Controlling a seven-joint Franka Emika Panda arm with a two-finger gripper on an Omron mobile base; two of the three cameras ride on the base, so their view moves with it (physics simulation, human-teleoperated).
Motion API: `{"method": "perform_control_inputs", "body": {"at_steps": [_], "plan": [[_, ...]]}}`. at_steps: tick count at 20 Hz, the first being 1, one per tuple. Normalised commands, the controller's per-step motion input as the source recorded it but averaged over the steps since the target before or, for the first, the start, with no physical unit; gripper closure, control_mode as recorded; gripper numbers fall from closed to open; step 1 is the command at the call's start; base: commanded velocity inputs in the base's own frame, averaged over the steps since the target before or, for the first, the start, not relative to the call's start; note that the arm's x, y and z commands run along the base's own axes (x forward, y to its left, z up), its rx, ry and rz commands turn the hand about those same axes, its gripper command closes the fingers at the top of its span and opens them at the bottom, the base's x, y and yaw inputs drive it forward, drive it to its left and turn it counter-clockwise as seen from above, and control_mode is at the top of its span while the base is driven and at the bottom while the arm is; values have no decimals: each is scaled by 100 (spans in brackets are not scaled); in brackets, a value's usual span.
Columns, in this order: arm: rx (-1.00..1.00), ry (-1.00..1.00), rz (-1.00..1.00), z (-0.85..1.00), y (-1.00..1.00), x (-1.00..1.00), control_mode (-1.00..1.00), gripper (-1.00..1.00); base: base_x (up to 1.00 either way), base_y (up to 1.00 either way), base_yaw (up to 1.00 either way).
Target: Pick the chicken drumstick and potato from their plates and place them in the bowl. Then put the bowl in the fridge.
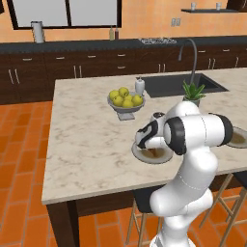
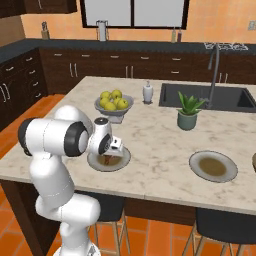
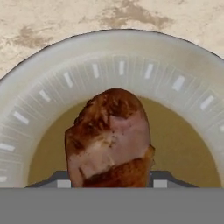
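A kitchen with orange walls and dark cabinets surrounds a marble island counter (image 2: 150,135). Going left to right in the right base view: the grey fruit bowl (image 2: 114,108), the near plate (image 2: 108,160) under the hand, a potted plant (image 2: 188,113) by the sink (image 2: 207,96), then a second plate (image 2: 213,166).

In the hand view the chicken drumstick (image 3: 109,140) lies on the near plate's olive centre, directly between the jaws (image 3: 111,183). The jaws flank the meat, but whether they already pinch it I cannot tell. To do the grasp well, they should probably close squarely across the thick part, firm enough not to slip, before lifting straight up clear of the rim.
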Motion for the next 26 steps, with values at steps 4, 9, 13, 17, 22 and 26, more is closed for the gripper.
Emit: {"method": "perform_control_inputs", "body": {"at_steps": [4,9,13,17,22,26], "plan": [[1,-6,-10,57,-4,-66,-100,100,0,0,0],[0,-7,-12,100,0,-94,-100,100,0,0,0],[1,-11,-7,100,-1,-99,-100,100,0,0,0],[1,-15,-3,100,-1,-97,-100,100,0,0,0],[0,-24,-5,100,0,-66,-100,100,0,0,0],[0,-7,-6,50,-2,-24,100,100,-9,-22,-9]]}}
